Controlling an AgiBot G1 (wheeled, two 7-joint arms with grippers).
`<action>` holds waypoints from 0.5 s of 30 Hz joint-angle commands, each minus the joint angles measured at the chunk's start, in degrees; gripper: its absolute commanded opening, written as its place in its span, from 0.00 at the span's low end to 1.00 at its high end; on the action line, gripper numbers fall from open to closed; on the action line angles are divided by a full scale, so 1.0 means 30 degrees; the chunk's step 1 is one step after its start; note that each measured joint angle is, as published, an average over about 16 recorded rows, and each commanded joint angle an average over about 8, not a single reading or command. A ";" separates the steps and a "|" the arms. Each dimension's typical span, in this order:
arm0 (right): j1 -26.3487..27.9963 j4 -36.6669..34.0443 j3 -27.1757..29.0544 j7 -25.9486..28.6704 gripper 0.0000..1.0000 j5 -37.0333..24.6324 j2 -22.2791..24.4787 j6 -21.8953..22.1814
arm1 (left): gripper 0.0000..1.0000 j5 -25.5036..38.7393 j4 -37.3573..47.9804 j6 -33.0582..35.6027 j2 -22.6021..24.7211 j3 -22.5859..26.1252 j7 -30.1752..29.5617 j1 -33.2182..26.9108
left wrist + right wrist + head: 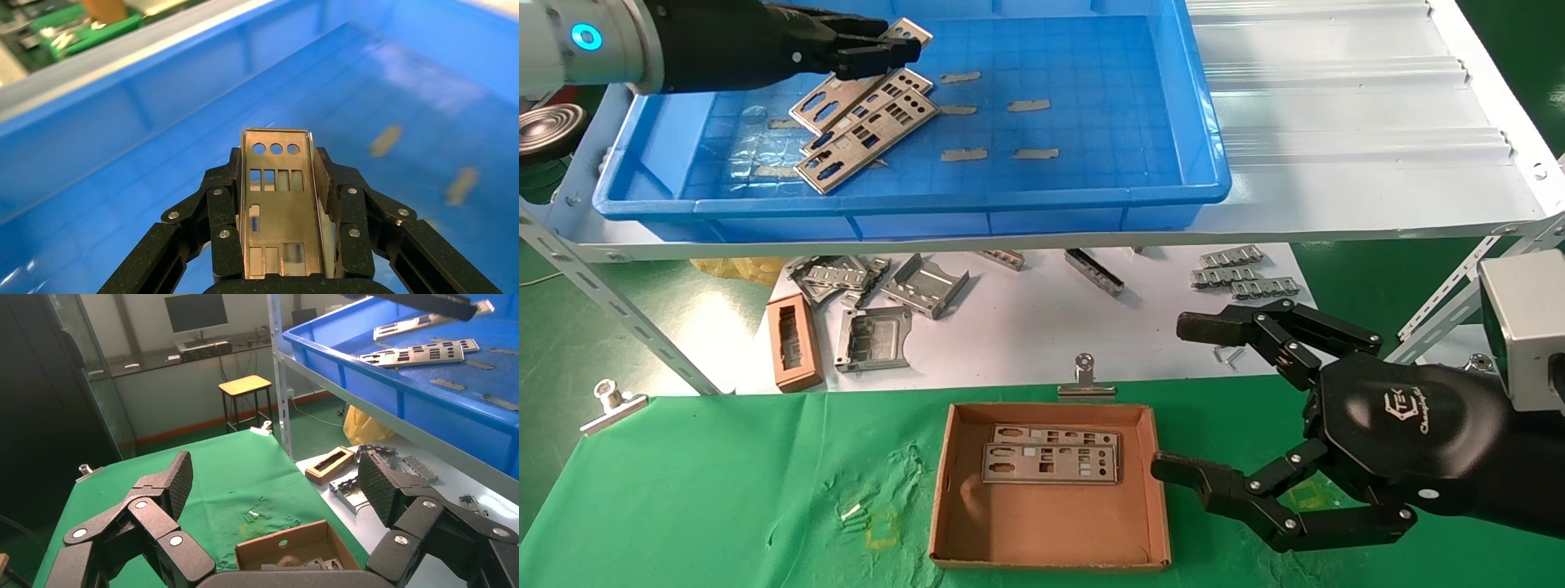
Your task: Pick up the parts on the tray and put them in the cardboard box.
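In the large bright-blue plastic tray our left gripper has its fingers clamped on one thin punched silver plate above two others. Our right gripper, fingers wide apart, hovers beside the shallow brown cardboard box holding two plates.

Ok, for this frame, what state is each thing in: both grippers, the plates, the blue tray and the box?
Left gripper: shut on one thin silver punched metal plate, above the tray.
Right gripper: open, empty, beside the box.
Bright-blue plastic tray: on the shelf, holding stacked silver plates.
Shallow brown cardboard box: open on the green cloth, two plates overlapping inside.
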 commanded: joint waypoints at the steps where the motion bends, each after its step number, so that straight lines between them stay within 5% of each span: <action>1: 0.0000 0.0000 0.0000 0.0000 1.00 0.0000 0.0000 0.0000 | 0.00 -0.0124 -0.0130 0.0618 -0.0172 -0.0084 0.0096 -0.0141; 15: 0.0000 0.0000 0.0000 0.0000 1.00 0.0000 0.0000 0.0000 | 0.00 -0.1273 -0.0870 0.8066 -0.1800 -0.0744 0.2027 -0.0373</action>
